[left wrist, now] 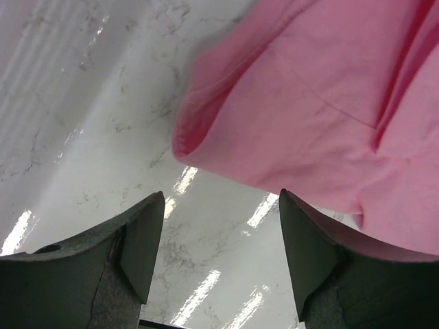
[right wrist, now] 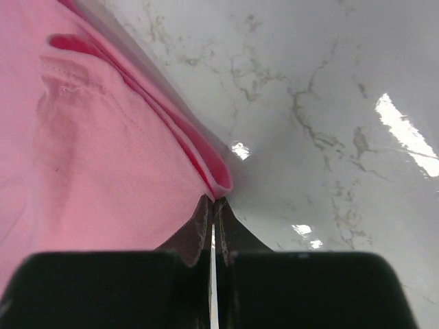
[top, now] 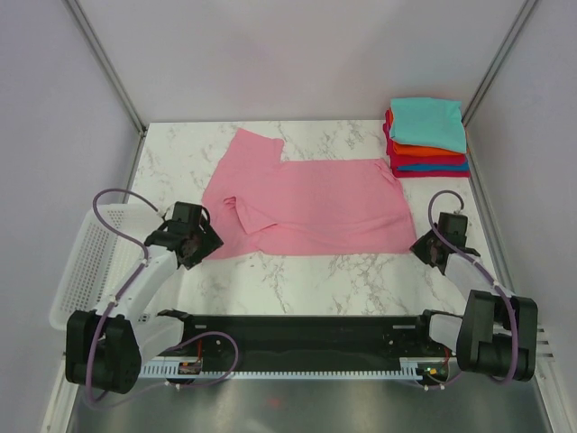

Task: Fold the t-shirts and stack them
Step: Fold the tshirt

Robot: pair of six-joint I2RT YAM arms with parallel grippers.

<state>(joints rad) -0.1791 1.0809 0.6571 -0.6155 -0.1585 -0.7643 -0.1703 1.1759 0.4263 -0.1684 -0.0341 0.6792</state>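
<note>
- We see our left claw spread apart, with the pink shirt just ahead of it.
- Our right claw is pressed together, with the shirt's corner at its tips.

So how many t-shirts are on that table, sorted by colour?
Pink short-sleeved cloth t-shirt, spread flat: 1
Teal folded cloth t-shirt: 1
Orange folded cloth t-shirt: 1
Red folded cloth t-shirt: 2
Blue folded cloth t-shirt: 1
Total: 6
</note>
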